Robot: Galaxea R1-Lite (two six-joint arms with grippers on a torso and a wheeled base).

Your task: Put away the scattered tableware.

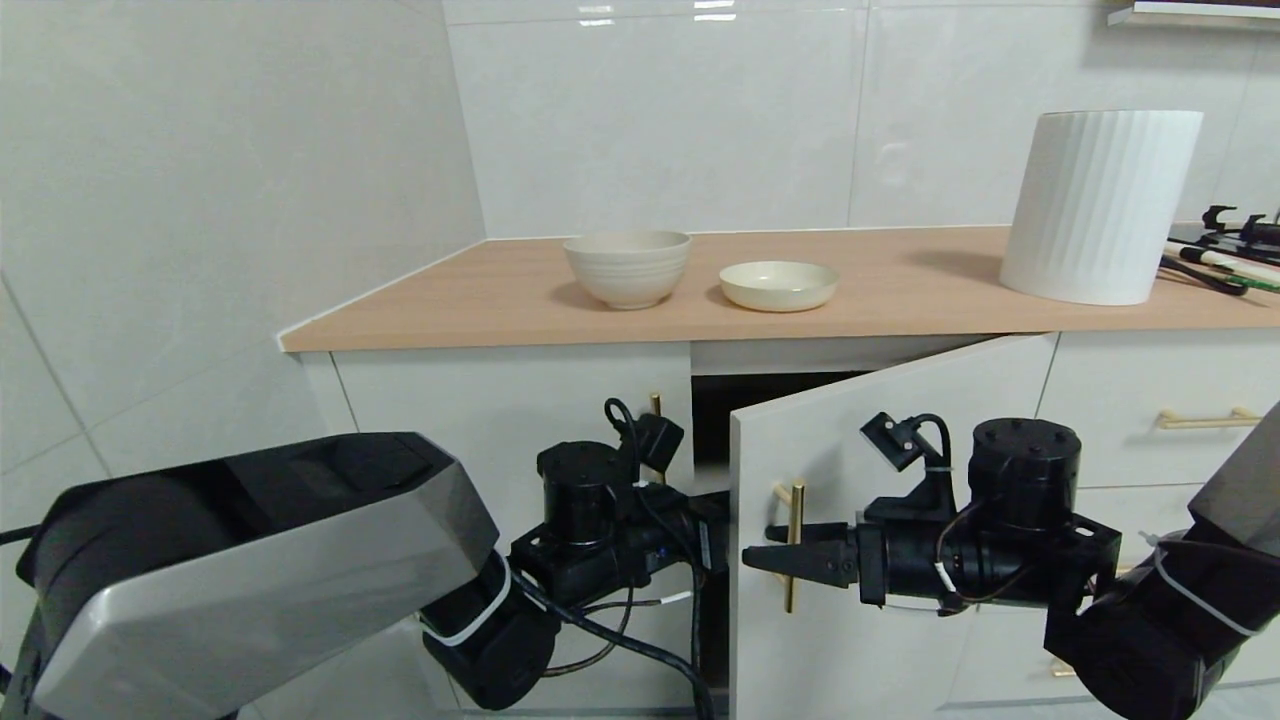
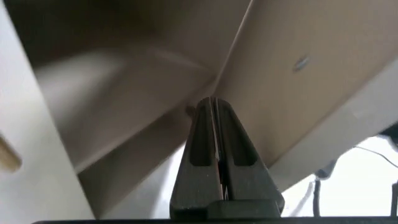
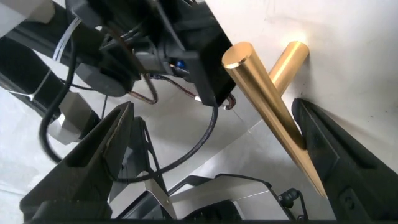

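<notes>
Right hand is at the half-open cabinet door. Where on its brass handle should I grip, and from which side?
Take the brass handle on its straight vertical bar, about mid-length, coming head-on at the front face of the door. The bar is slim, round and stands off the panel, so fingers can close across it; the right hand, fingers open, straddles it now.

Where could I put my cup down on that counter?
Bare counter lies between the shallow dish and the tall white canister, and at the left end beside the bowl. The far right is crowded: utensils lie right by the canister.
</notes>
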